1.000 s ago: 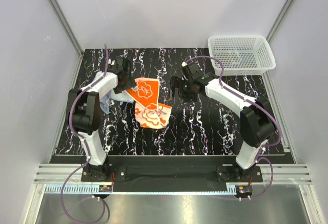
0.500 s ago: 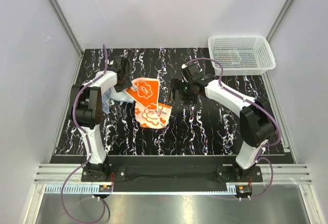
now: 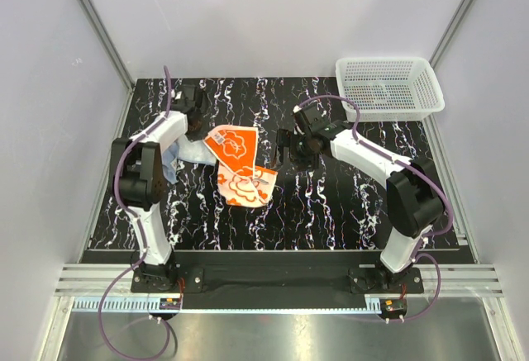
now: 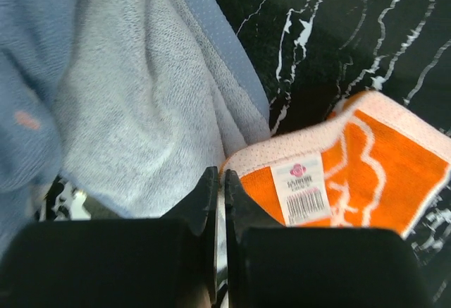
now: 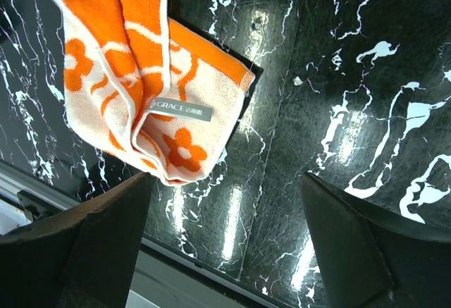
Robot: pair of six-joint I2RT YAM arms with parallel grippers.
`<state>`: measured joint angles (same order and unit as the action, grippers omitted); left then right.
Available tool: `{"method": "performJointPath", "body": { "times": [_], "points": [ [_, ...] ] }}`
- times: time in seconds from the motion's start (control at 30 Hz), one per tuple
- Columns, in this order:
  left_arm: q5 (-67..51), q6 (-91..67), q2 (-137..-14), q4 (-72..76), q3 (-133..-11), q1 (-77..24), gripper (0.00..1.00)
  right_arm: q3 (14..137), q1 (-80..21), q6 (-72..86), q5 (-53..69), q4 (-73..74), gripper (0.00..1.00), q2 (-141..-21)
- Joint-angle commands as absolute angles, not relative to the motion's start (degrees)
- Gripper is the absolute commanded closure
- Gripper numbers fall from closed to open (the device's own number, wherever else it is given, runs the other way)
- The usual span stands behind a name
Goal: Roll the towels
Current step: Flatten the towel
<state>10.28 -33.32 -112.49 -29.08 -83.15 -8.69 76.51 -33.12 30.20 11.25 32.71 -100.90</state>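
Observation:
An orange-and-white flowered towel (image 3: pixel 238 167) lies folded over itself left of the table's middle, with one end on a pale blue towel (image 3: pixel 175 161). My left gripper (image 3: pixel 204 134) sits at the orange towel's far left corner. In the left wrist view its jaws (image 4: pixel 223 181) are shut on the white hem of the orange towel (image 4: pixel 366 174) beside the barcode label, and the blue towel (image 4: pixel 127 111) is bunched to the left. My right gripper (image 3: pixel 283 153) hangs open just right of the orange towel. In the right wrist view nothing is between its fingers (image 5: pixel 225 181), and the towel (image 5: pixel 127 68) lies up to the left.
A white mesh basket (image 3: pixel 383 60) stands at the table's back right corner. The black marbled tabletop (image 3: pixel 331 204) runs to a metal rail along the near edge. Grey walls close in both sides.
My left gripper has closed on the orange towel's corner, and that corner has drawn slightly toward it. The right gripper stays open and has barely drifted left.

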Motion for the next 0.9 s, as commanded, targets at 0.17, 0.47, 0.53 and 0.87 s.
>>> {"method": "performJointPath", "body": {
  "times": [0.17, 0.47, 0.53, 0.87],
  "points": [
    [10.99, -30.24, -93.18, -36.37, -89.45, -10.19, 1.00, 75.32, -34.71, 29.45, 12.92, 30.94, 0.08, -94.66],
    [13.70, -26.63, -82.80, -47.55, -105.02, -14.76, 1.00, 79.98, -41.13, 29.79, 11.08, 31.64, 0.09, -94.04],
    [13.54, -26.54, -79.74, -47.99, -107.66, -15.12, 1.00, 80.33, -42.18, 30.06, 11.16, 31.20, 0.09, -93.78],
    [3.26, -25.66, -86.91, -55.20, -138.13, -17.30, 1.00, 79.72, -42.89, 31.03, 8.71, 30.76, 0.09, -90.88]
  ]
}}
